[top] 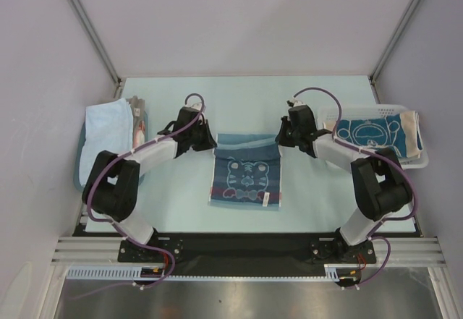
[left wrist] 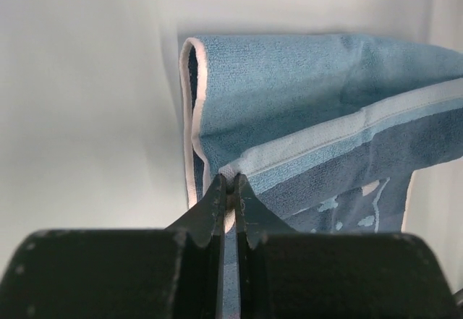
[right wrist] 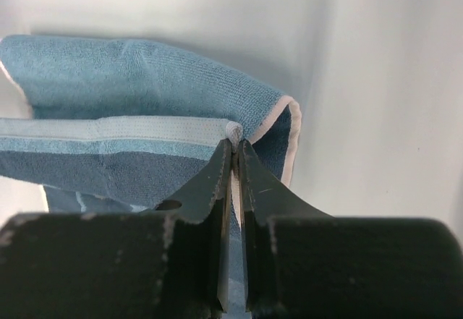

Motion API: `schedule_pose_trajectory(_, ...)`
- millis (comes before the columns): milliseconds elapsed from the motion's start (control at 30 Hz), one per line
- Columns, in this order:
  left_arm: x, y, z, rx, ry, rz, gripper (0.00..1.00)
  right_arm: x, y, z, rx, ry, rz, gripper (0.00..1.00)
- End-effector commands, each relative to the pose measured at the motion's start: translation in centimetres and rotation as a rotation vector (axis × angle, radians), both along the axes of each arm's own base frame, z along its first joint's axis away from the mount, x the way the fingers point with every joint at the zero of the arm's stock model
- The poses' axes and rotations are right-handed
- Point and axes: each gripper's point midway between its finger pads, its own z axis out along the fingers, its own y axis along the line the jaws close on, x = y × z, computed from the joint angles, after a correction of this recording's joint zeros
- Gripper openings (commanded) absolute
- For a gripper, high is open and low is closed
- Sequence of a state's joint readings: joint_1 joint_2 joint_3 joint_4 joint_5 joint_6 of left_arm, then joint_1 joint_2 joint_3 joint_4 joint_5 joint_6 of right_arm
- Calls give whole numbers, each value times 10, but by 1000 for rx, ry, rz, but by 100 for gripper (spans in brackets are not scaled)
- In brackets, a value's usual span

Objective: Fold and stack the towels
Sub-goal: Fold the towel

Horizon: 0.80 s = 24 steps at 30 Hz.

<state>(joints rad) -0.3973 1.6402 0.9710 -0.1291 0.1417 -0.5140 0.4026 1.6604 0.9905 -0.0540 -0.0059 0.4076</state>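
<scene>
Two far corners of the blue towel (top: pixel 246 176), at the middle of the tabletop (top: pixel 239 102), are pinched tight: my left gripper (left wrist: pixel 230 189) and right gripper (right wrist: pixel 235 145) each clamp one for an even fold.

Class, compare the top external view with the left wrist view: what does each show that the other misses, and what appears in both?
Only the top view: the right gripper, a white basket holding a teal patterned towel, and a light blue towel on the tray. Only the left wrist view: shut fingers pinching a white hem, with doubled layers above. Both: the left gripper gripping the blue towel.
</scene>
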Motion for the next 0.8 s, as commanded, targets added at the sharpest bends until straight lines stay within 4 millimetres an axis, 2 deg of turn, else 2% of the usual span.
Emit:
schedule_pose_trajectory(0,6,-4,31,-7,-82,-22,7,-7,2,19,31,-30,14,4)
schedule_pose_trajectory(167,9,0,51,-7,-136,-8,7,-11,0,37,48,-59,16,3)
schedule_pose_trajectory(267,14,0,71,-13,-187,1,6,-11,1,57,74,-95,19,3)
schedule_pose_trajectory(300,17,0,80,-16,-206,0,6,-10,1,70,85,-120,19,2)
schedule_pose_trajectory(367,21,-1,88,-11,-221,-2,6,-9,1,79,91,-134,19,2)
schedule_pose_trajectory(400,27,-2,99,-14,-245,-3,6,-10,0,83,92,-139,19,2)
schedule_pose_trajectory(533,34,-5,114,-22,-271,-2,5,-9,-1,107,108,-186,20,2)
schedule_pose_trajectory(633,38,-6,122,-25,-288,-2,5,-10,-2,114,104,-199,22,2)
schedule_pose_trajectory(767,39,-8,127,-30,-296,-11,5,-12,-4,104,91,-173,19,2)
